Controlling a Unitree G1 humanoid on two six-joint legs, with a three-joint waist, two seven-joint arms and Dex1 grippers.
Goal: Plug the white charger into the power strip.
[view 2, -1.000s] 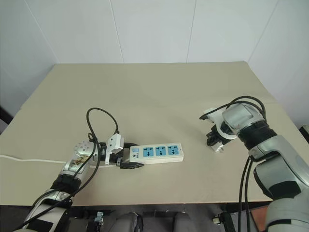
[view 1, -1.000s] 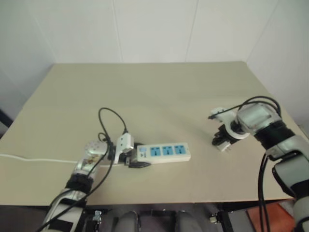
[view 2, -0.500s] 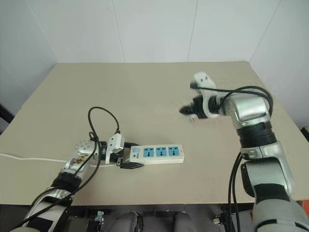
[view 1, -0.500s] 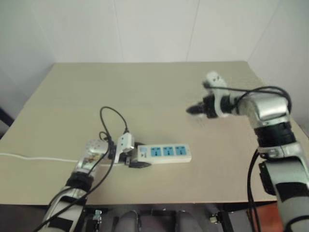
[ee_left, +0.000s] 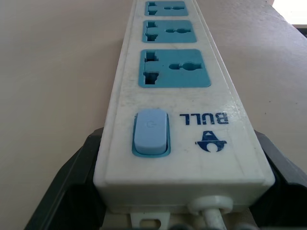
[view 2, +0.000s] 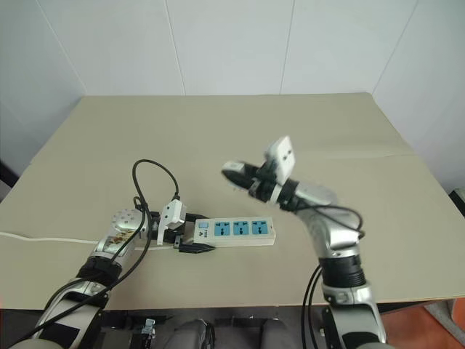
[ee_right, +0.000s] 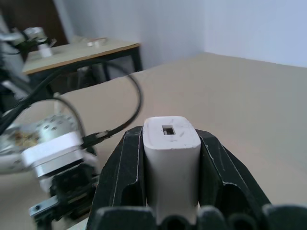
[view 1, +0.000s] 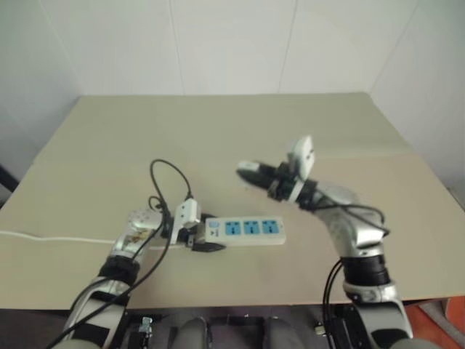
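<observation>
Right wrist view: right gripper pinching charger by its sides, above desk middle — light, stiff, slick. Left gripper clamps power strip switch end nr front edge.

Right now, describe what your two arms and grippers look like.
Both arms are silver-grey metal with black bands at the joints and loose black cables looping along them. The left gripper and right gripper each have a white box-shaped housing and two black fingers.
</observation>
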